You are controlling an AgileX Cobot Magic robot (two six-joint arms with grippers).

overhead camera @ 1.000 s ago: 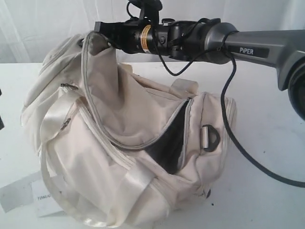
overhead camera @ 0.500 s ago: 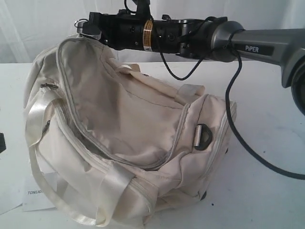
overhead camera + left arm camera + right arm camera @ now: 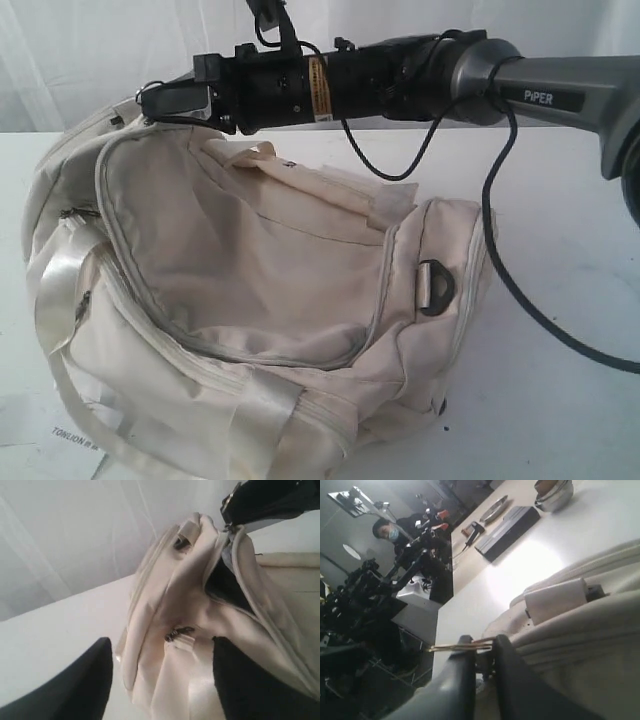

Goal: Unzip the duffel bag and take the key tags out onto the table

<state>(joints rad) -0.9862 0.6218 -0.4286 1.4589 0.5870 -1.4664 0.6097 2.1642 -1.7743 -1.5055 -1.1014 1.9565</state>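
Note:
The cream duffel bag [image 3: 260,300] lies slumped on the white table [image 3: 560,400], its curved top zipper partly undone and the flap sagging inward. My right gripper [image 3: 150,100] reaches across to the bag's upper left end. In the right wrist view the right gripper [image 3: 482,647] is shut on a thin brass zipper pull [image 3: 455,646] beside the bag's fabric [image 3: 580,645]. My left gripper [image 3: 161,645] is open, its dark fingers [image 3: 90,680] standing either side of the bag's end [image 3: 180,595] without touching it. The key tags are hidden.
A black D-ring [image 3: 437,285] hangs on the bag's right end. The right arm's black cable [image 3: 500,260] loops down over the table. A printed paper label [image 3: 70,440] lies at the front left. A black flat box [image 3: 507,530] and a metal bowl [image 3: 552,492] sit far off.
My right gripper has travelled left with the zipper pull. The bag has stayed in about the same place, its flap has dropped flatter, and the dark gap into the lining no longer shows.

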